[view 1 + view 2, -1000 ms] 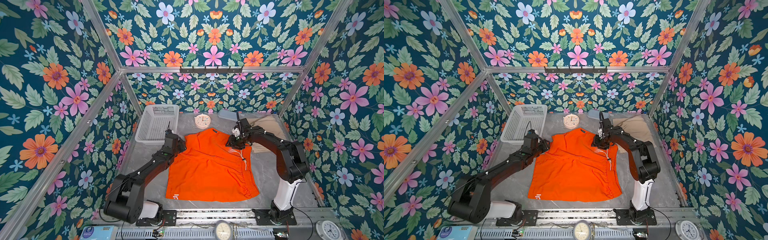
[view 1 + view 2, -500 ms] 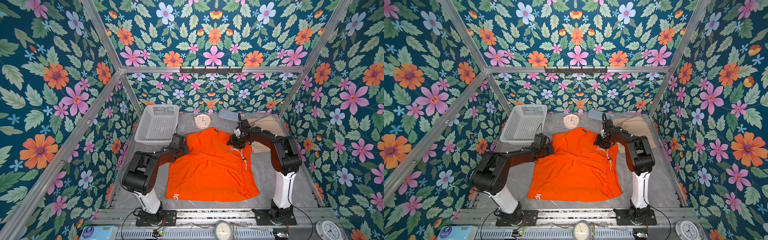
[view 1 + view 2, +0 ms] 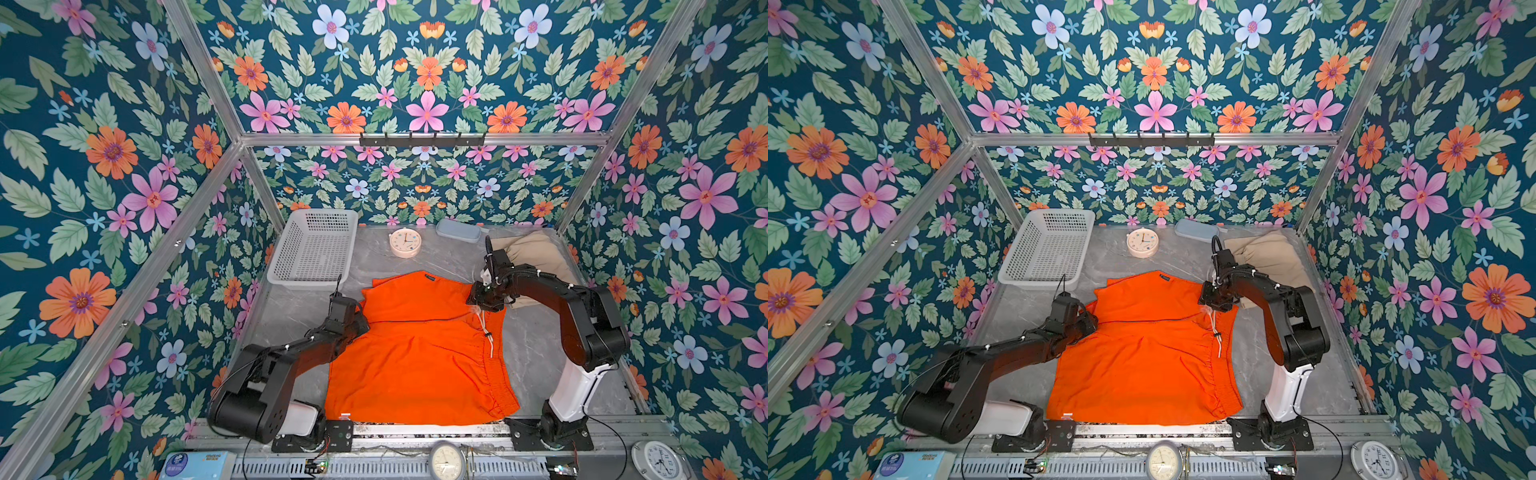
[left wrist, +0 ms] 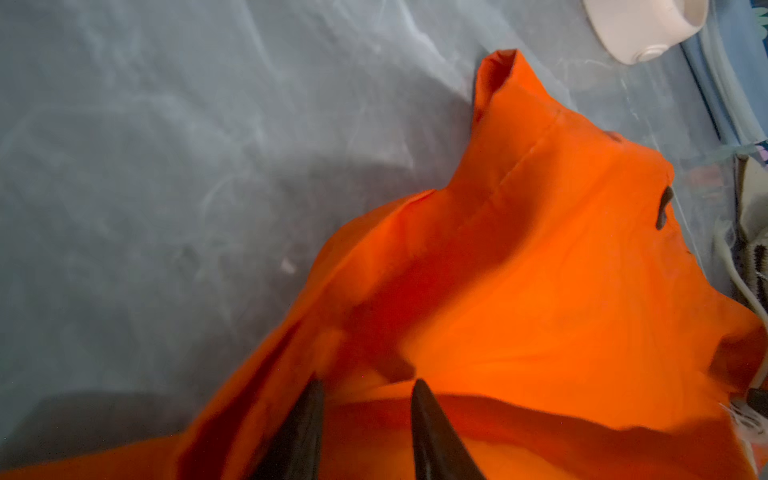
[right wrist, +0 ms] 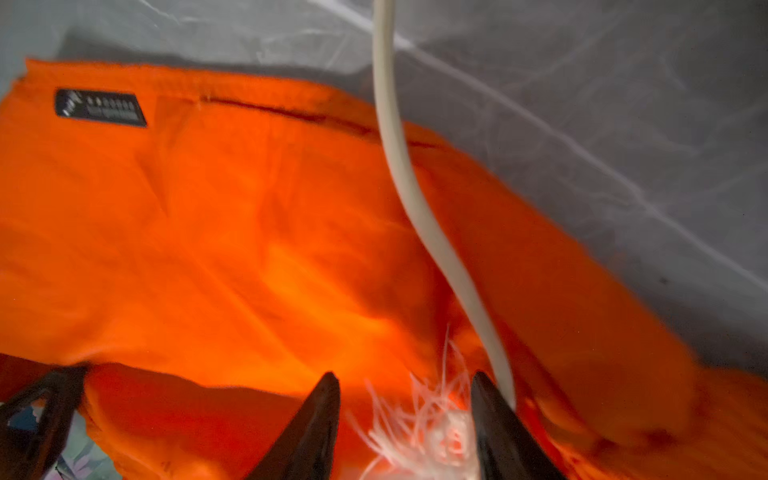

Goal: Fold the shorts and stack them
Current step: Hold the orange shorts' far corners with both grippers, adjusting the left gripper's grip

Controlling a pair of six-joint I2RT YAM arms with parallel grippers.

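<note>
Where orange shorts (image 3: 419, 357) lie, their waistband (image 3: 496, 357) faces right.

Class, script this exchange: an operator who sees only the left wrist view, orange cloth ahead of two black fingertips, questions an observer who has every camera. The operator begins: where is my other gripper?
Observer: The right gripper is at the orange shorts' waistband side, by the white drawstring.
Operator: Where is the second pair?
Observer: The beige shorts lie bunched in the far right corner, beyond the right gripper.
Operator: Anything near my arm?
Observer: A white basket stands in the far left corner, beyond the left gripper.
</note>
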